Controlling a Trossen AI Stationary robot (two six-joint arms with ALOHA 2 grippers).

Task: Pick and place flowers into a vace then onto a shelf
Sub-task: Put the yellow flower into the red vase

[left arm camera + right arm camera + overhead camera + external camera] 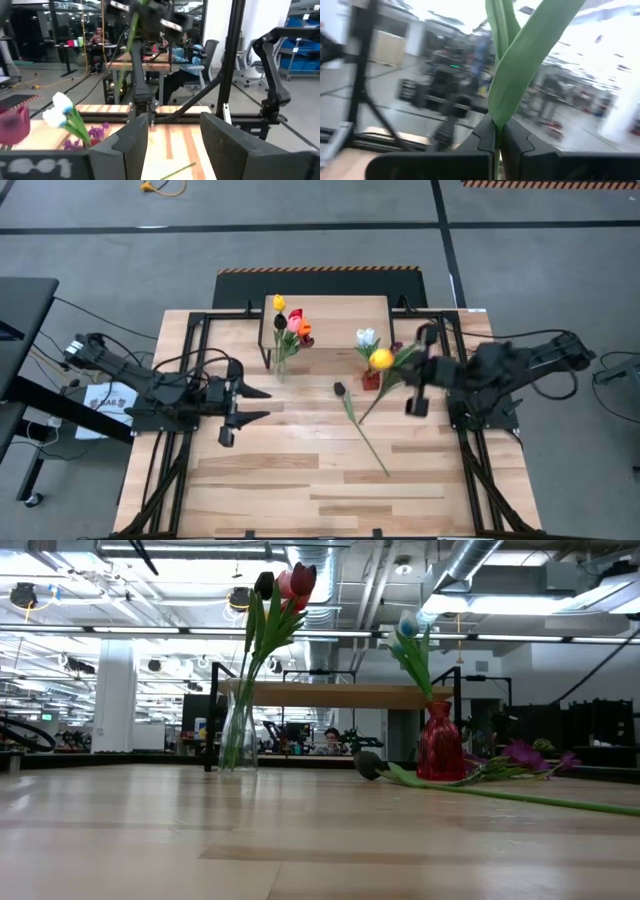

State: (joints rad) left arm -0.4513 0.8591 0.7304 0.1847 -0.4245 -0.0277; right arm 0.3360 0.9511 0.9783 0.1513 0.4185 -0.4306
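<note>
Here, right pincer clamped on smooth green tulip stem, left pincer parted, empty

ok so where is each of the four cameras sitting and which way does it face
High: overhead, straight down on the table; both arms, left gripper open, right gripper holding a yellow tulip.
Low: table height, level toward the shelf; no arm visible.
Left wrist: past its own fingers toward the right arm.
Right wrist: fingers pinching the tulip's green leaf.
Shared: high and low both show the clear vase and red vase.
</note>
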